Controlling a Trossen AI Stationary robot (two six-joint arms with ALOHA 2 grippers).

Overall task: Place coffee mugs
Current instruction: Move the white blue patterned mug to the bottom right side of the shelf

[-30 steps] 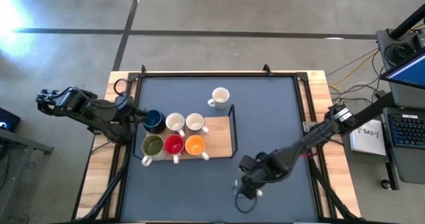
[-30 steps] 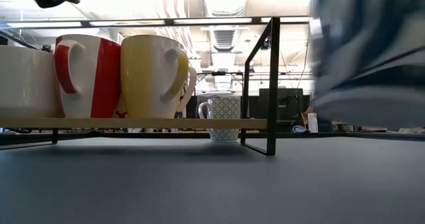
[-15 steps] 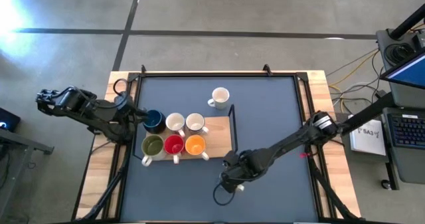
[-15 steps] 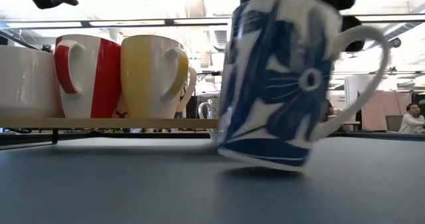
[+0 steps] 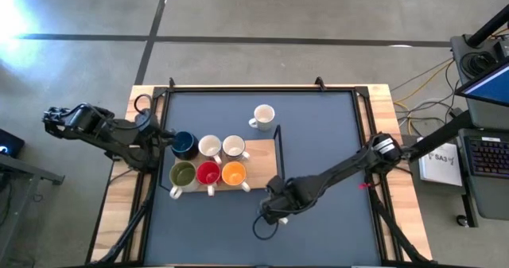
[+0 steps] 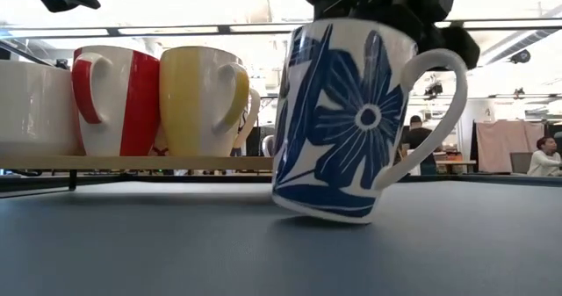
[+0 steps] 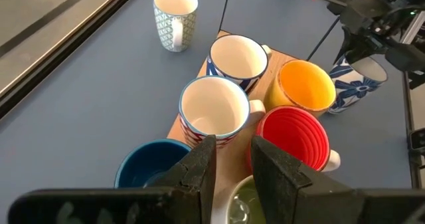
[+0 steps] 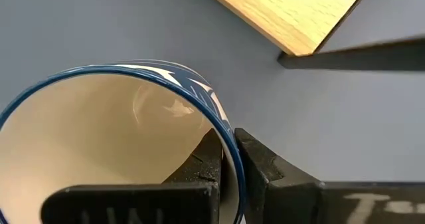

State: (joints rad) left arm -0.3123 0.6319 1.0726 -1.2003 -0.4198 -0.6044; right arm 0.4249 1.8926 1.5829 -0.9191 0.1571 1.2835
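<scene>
Dark blue, olive green, red and orange glaze fills the wooden tray (image 5: 262, 161) at the left of the table, where six mugs stand in two rows: the dark blue mug (image 5: 184, 145), two white mugs (image 5: 210, 146) and, nearer the front, the olive green mug (image 5: 183, 173), the red mug (image 5: 208, 173) and the orange mug (image 5: 233, 172). The left gripper (image 7: 229, 161) hangs above the blue mug's end of the tray, its fingers narrowly apart and holding nothing. Behind the tray a patterned cream mug (image 5: 263, 115) stands alone on the mat. In front of the tray's right front corner, the right gripper (image 8: 229, 159) pinches the rim of a white mug with a blue flower (image 6: 351, 120), one finger inside the wall and one outside. The mug is tilted, only its lower edge near the mat.

The risk I see is the thin rim grip: the mug could swing or slip out. Its handle or base might also clip the tray's black frame (image 5: 279, 141) or knock the orange mug on the way in.
</scene>
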